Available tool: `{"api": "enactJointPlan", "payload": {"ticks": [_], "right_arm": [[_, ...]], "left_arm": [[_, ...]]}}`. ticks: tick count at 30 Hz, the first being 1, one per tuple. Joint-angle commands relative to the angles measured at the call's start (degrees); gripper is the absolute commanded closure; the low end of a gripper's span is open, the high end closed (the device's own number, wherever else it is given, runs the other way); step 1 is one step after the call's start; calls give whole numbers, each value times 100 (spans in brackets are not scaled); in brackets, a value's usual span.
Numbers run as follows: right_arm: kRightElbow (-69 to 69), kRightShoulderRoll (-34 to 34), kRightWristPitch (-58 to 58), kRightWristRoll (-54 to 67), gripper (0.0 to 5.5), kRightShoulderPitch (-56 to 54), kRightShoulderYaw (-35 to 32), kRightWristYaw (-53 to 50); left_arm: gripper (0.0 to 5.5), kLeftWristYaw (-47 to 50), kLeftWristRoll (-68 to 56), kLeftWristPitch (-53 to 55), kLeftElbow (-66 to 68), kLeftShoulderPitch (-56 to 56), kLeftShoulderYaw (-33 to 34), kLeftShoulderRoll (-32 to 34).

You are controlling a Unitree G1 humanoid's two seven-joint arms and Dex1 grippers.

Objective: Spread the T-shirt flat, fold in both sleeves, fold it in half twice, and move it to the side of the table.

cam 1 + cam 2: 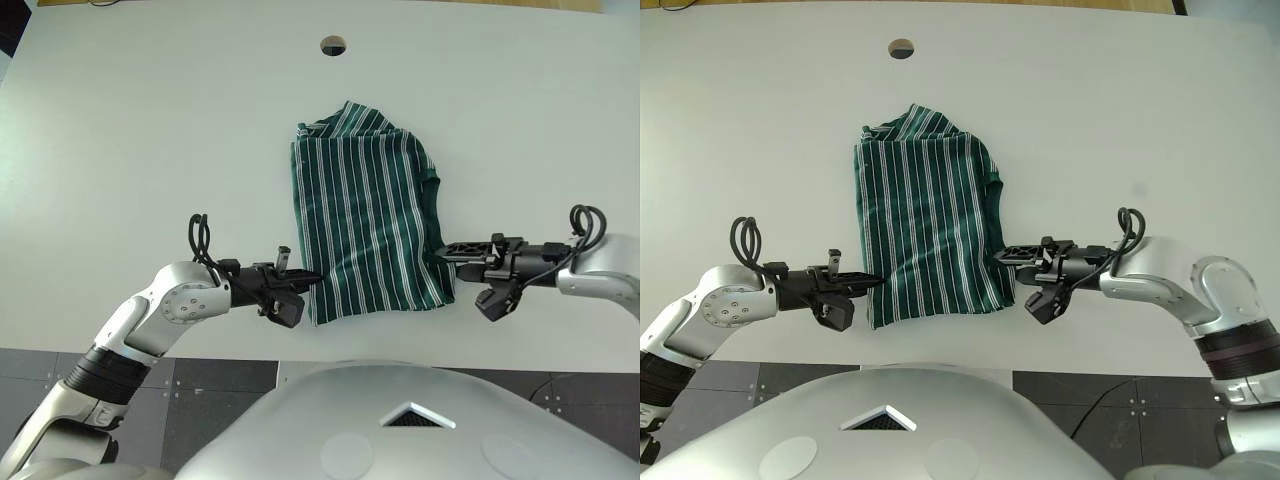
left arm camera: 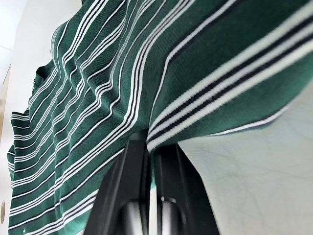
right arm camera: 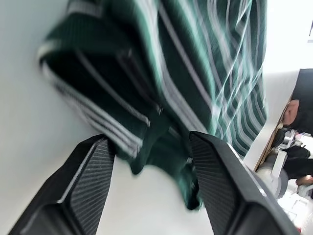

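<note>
I have the T-shirt (image 1: 365,215) lying in the middle of the frame on the white counter (image 1: 150,150). It is a tall green striped rectangle with no sleeve sticking out at either side. I judge the spreading and both sleeve folds done. Its far end, toward the top of the frame, is bunched rather than crisp.

The left end effector (image 1: 305,282) sits at the lower left corner of the shirt. In the left wrist view its fingers (image 2: 132,196) are drawn narrow, with the hem caught at their tips. The right end effector (image 1: 450,250) is at the lower right corner. In the right wrist view its fingers (image 3: 88,181) stand wide apart with the corner of the cloth between them, not yet pinched.

As I read it, both halving folds and the move to the side are left. A round hole (image 1: 333,44) sits in the counter at upper centre.
</note>
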Motion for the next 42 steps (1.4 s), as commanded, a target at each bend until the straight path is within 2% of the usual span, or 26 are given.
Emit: {"api": "enactJointPlan", "payload": {"ticks": [1, 5, 14, 16, 19, 23, 31, 36, 42], "right_arm": [[-111, 74, -41, -118, 276, 97, 192, 54], [-112, 172, -95, -261, 276, 68, 398, 65], [29, 327, -79, -398, 453, -73, 764, 147], [19, 331, 203, -35, 488, -7, 841, 355], [-321, 200, 1001, 1157, 536, 265, 899, 889], [-1224, -14, 2287, 2874, 536, 715, 895, 1651], [-1970, -233, 3705, 4493, 536, 1340, 657, 2310], [-2037, 80, 4506, 5366, 536, 1157, 132, 2156], [-1645, 835, 5887, 5974, 536, 342, -522, 1425]], "left_arm": [[537, -158, 157, 139, 113, 61, -70, 106], [537, -175, 150, 144, 84, 35, -100, 76], [540, -228, 2, 104, 73, -48, -100, 83], [540, -276, -104, 99, 82, -87, -95, 83], [540, -492, -532, 136, 2, -91, -22, 186], [540, -1103, -1482, 198, -228, 102, 38, 580], [540, -2097, -3394, 317, -689, 516, 306, 1211], [540, -1873, -3903, 1107, -765, 271, 636, 891], [540, -995, -4018, 3047, -222, -582, 946, 134]]}}
